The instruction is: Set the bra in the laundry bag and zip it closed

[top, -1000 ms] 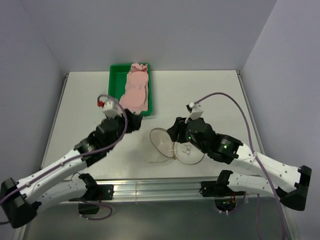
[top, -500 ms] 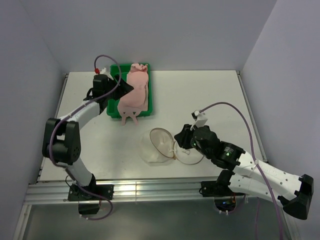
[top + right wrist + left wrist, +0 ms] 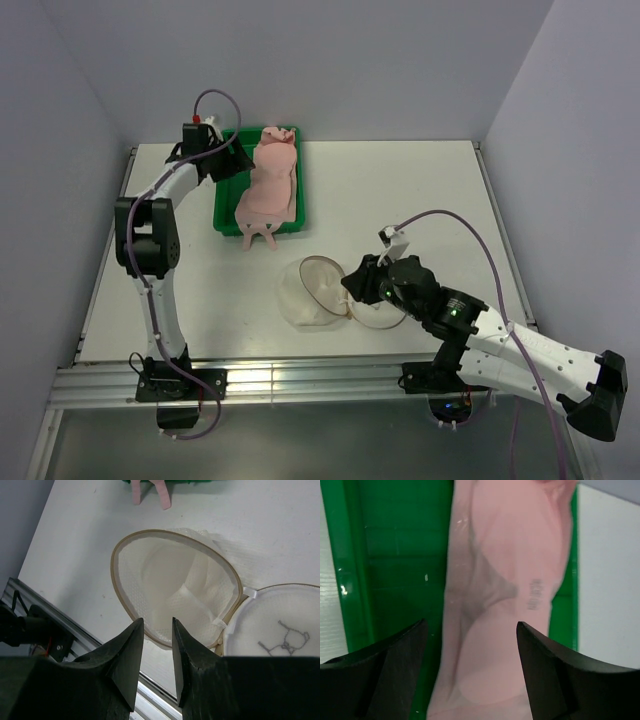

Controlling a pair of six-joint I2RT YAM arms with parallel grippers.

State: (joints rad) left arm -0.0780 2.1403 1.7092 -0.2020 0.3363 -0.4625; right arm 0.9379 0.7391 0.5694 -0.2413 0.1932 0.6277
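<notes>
Left hand (image 3: 471, 625) hangs over the far left part of the green tray (image 3: 229, 192), its fingers (image 3: 395, 660) spread wide and grasping nothing. Directly below, the bra (image 3: 505, 570) fills the space between the fingers and runs off to the right of them. It lies lengthwise along the tray's right side. Its near end spills over the near rim, and the thin straps (image 3: 261, 238) rest on the tabletop (image 3: 420, 190).

The right hand (image 3: 156, 622) hovers well above the laundry bag (image 3: 175, 590), which lies unzipped on the tabletop nearer the arms, apart from the straps. Its mesh bowl faces up, and the flat half with the dark mark (image 3: 285, 642) is folded out to the right. The right fingers stand only narrowly apart, in the air above the bag.
</notes>
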